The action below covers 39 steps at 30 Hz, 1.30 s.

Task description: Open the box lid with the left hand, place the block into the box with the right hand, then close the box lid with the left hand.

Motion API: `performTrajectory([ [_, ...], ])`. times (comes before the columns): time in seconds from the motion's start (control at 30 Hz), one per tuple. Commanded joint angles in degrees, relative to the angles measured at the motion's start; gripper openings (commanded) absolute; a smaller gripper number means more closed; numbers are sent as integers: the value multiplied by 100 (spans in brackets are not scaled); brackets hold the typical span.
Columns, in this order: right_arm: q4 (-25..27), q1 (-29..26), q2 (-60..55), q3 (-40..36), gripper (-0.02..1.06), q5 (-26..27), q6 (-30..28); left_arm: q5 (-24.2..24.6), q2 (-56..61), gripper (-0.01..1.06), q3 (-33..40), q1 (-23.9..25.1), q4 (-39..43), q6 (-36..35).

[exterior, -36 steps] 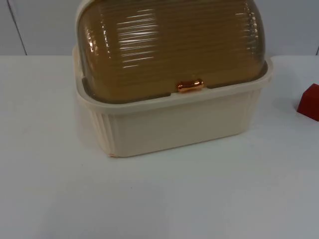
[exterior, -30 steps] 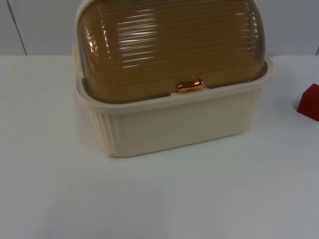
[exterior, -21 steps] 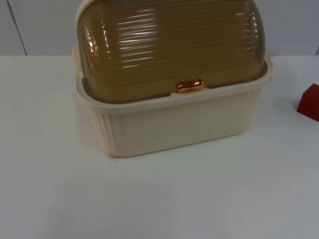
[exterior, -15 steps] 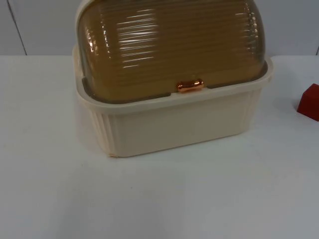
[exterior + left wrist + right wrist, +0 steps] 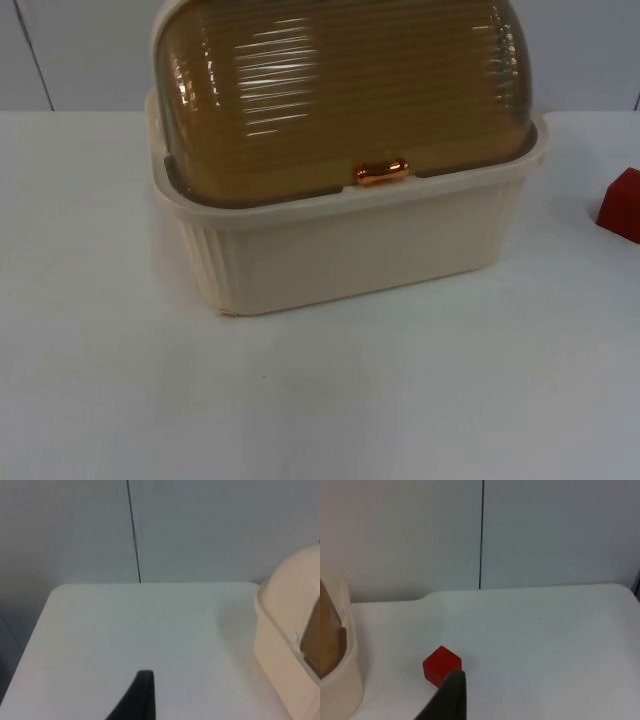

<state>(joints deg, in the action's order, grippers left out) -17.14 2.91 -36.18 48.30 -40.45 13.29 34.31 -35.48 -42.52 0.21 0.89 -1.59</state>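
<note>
Cream box (image 5: 350,245), upper centre of the top view — ribbed amber lid (image 5: 340,90) down, copper handle (image 5: 382,172) at its front edge. Red block (image 5: 622,205) at the right edge, on the white table (image 5: 320,400), well apart from the box. Left gripper (image 5: 142,692) and right gripper (image 5: 451,692) each over the table; jaw state cannot be told for either.

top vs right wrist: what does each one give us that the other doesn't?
Top view alone: the box's whole front, with its amber ribbed lid shut and the copper handle at the lid's front edge.

Right wrist view alone: the whole red block on the table, apart from the box, and a black fingertip of the right gripper near it; the seam in the grey partition wall.

Both: the cream box, the block cut by the top view's edge, the white table.
</note>
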Motion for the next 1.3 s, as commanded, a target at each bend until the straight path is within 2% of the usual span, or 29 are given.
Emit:
performTrajectory([
  [0.0,-65,-32,-556,249,104,310,43,-203,-517,105,-475,-14,4,-60],
  [0.27,-65,-32,-1065,475,104,496,255,-385,-1552,105,-1274,-14,123,25],
  [0.47,-74,-32,-1226,475,104,535,255,-274,-2256,105,-1311,-137,-177,848],
  [0.6,-127,-32,-1226,475,104,535,255,-351,-2715,105,-1311,-915,-204,873],
  [0.63,-127,-32,-1226,475,104,535,255,-351,-2715,105,-1311,-915,-204,873],
  [0.8,-243,-32,-1226,475,104,535,255,-382,-3345,105,-1311,-2404,50,1099],
  [0.83,-243,-32,-1226,475,104,535,255,-382,-3345,105,-1311,-2404,50,1099],
  [0.93,-243,-32,-1226,475,104,535,255,-537,-3780,105,-1311,-3266,835,1196],
  [1.0,-243,-32,-1226,475,104,535,255,-663,-4087,105,-1311,-3791,1747,1218],
  [1.03,-243,-32,-1226,475,104,535,255,-663,-4087,105,-1311,-3791,1747,1218],
  [1.17,-243,-32,-1226,475,104,535,255,-982,-4623,105,-1377,-4461,3518,1218],
  [1.27,-243,-32,-1226,475,104,535,255,-929,-4933,105,-1563,-4666,3909,1218],
])
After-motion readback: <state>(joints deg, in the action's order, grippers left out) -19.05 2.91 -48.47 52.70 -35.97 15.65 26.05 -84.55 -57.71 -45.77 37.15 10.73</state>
